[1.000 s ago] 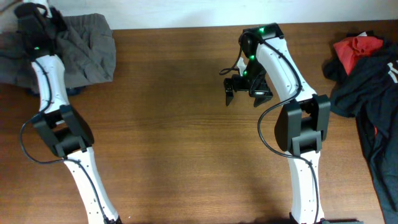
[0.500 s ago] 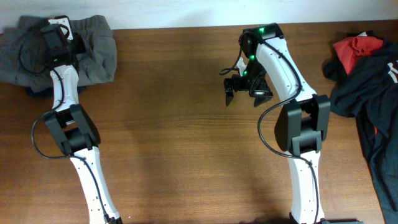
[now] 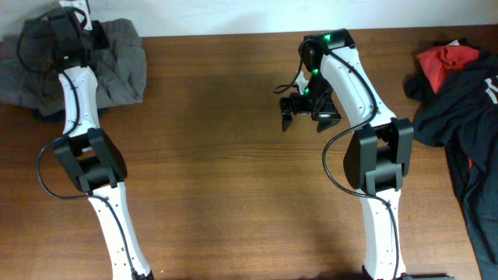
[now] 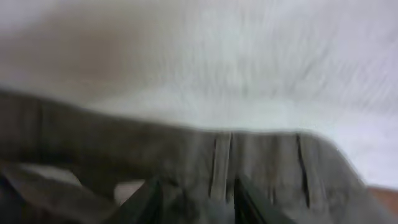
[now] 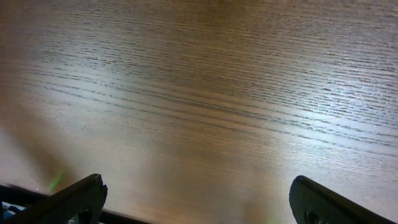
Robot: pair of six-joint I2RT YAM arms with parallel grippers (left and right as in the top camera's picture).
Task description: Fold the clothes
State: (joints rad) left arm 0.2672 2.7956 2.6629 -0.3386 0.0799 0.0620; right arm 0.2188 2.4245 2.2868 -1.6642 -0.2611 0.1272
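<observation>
Brown wood grain runs across the whole table (image 3: 218,163), its streaks lying lengthwise from left to right, with a soft sheen in the middle and a darker tone toward the near edge. Along the far edge a pale wall (image 3: 233,14) shows as a narrow strip. At the far left corner a crumpled grey garment (image 3: 117,66) lies on the wood, reaching up to the wall. At the right edge a second heap rests partly out of view: dark clothes (image 3: 459,109) with a red garment (image 3: 447,56) bunched on top at the far end. The left arm stretches up to the grey garment, and the left gripper (image 3: 68,27) sits over its far edge next to the wall. From the left wrist camera everything is blurred: the white wall fills the upper part, a band of grey cloth with seams crosses below it, and the two dark fingers (image 4: 149,199) show at the bottom with cloth between them, but I cannot tell whether they pinch it. The right arm bends over the middle of the far half of the table, its elbow close beside the right heap. The right gripper (image 3: 309,122) hangs above bare wood with its fingers (image 5: 81,199) spread wide and nothing between them; its wrist camera shows only the lit grain beneath.
</observation>
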